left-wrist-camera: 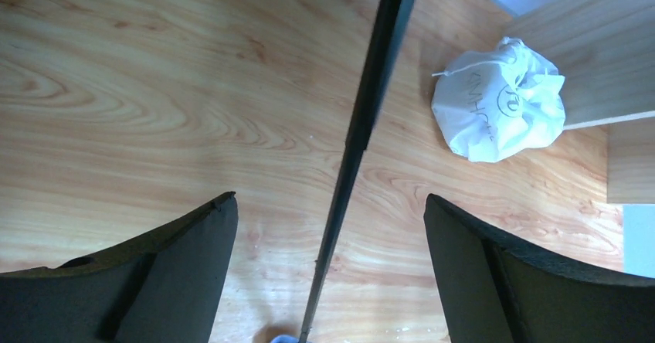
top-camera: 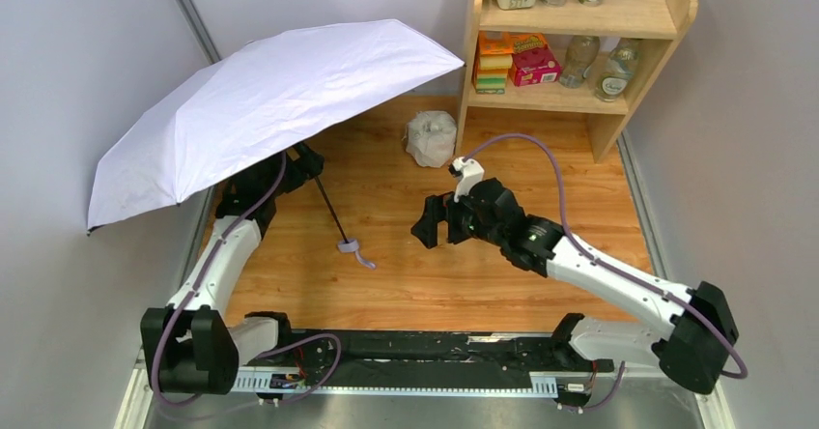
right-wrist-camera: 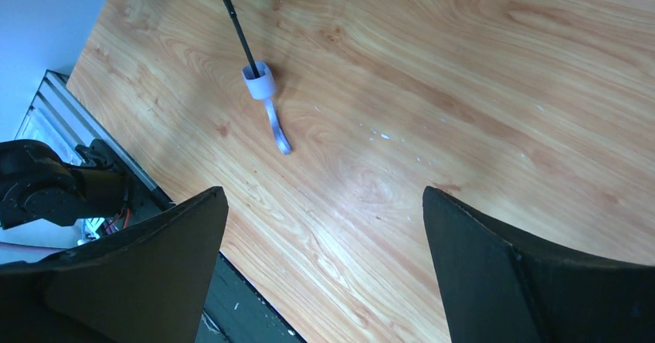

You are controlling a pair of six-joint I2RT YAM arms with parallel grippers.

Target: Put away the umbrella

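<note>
The umbrella stands open, its pale lavender canopy (top-camera: 261,100) tilted over the table's left side. Its thin black shaft (top-camera: 331,212) slopes down to the small lavender handle (top-camera: 350,247), which rests on the wood with its strap. My left gripper (top-camera: 307,163) is up under the canopy's edge. In the left wrist view it (left-wrist-camera: 330,197) is open, with the shaft (left-wrist-camera: 371,88) running between the jaws and touching neither. My right gripper (top-camera: 439,221) is open and empty, right of the handle. The right wrist view shows it (right-wrist-camera: 323,192) with the handle (right-wrist-camera: 258,80) ahead.
A white plastic-wrapped lump (top-camera: 431,137) lies at the foot of a wooden shelf (top-camera: 676,9) at the back right, which holds boxes, bottles and cups. It also shows in the left wrist view (left-wrist-camera: 498,100). Grey walls close both sides. A black rail (top-camera: 415,357) runs along the near edge.
</note>
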